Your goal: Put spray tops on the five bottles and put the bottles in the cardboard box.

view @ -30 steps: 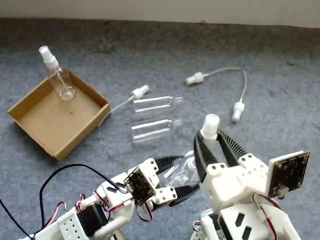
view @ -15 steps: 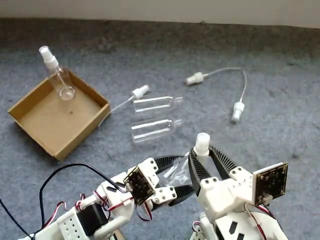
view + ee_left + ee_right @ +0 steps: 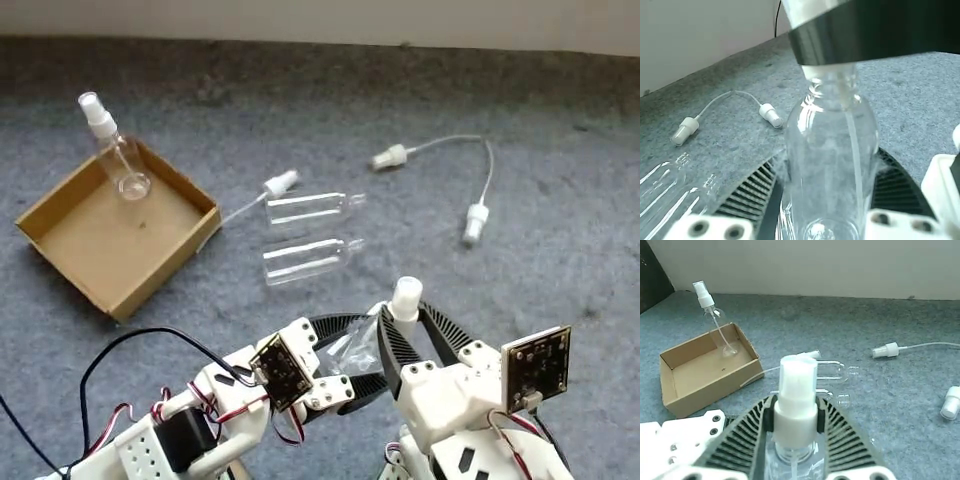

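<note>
My left gripper [image 3: 365, 348] is shut on a clear bottle [image 3: 830, 165], held upright near the table's front edge. Directly over it, my right gripper [image 3: 405, 312] is shut on a white spray top [image 3: 797, 390]. The top's tube hangs inside the bottle's neck [image 3: 832, 87], with the cap just above it. Two more clear bottles [image 3: 305, 207] [image 3: 305, 258] lie side by side mid-table. Three loose spray tops lie on the carpet [image 3: 282, 182] [image 3: 390, 156] [image 3: 476, 222]. The cardboard box [image 3: 170, 275] at the left holds one capped bottle [image 3: 120, 155] leaning in its far corner.
Grey carpet covers the table. A black cable [image 3: 140, 345] loops beside the left arm at the front left. A pale wall [image 3: 320, 18] runs along the far edge.
My right gripper has come down and toward the left arm with the spray top, bringing it onto the held bottle's neck. The left gripper and bottle kept still.
</note>
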Action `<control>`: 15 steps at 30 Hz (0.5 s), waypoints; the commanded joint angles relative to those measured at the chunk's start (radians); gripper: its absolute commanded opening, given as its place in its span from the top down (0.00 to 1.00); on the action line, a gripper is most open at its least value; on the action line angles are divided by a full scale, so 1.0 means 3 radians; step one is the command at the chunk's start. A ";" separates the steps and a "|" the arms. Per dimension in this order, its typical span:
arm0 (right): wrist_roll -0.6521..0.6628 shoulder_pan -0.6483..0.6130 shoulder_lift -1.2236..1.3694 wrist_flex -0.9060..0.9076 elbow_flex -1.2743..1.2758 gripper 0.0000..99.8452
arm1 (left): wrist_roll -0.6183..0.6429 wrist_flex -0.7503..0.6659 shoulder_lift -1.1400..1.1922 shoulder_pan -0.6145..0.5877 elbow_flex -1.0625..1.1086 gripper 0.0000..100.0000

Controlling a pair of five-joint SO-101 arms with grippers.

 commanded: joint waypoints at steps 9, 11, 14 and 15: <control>0.0041 -0.0033 0.0028 0.0243 -0.0309 0.83 | 0.0026 -0.0015 -0.0059 -0.0079 0.0069 0.88; 0.0041 -0.0033 0.0023 0.0294 -0.0320 0.83 | 0.0026 -0.0015 -0.0059 -0.0079 0.0069 0.88; 0.0041 -0.0033 0.0003 0.0284 -0.0340 0.83 | 0.0026 -0.0015 -0.0059 -0.0079 0.0069 0.88; 0.0041 -0.0033 0.0028 0.0294 -0.0371 0.83 | 0.0026 -0.0015 -0.0059 -0.0079 0.0069 0.88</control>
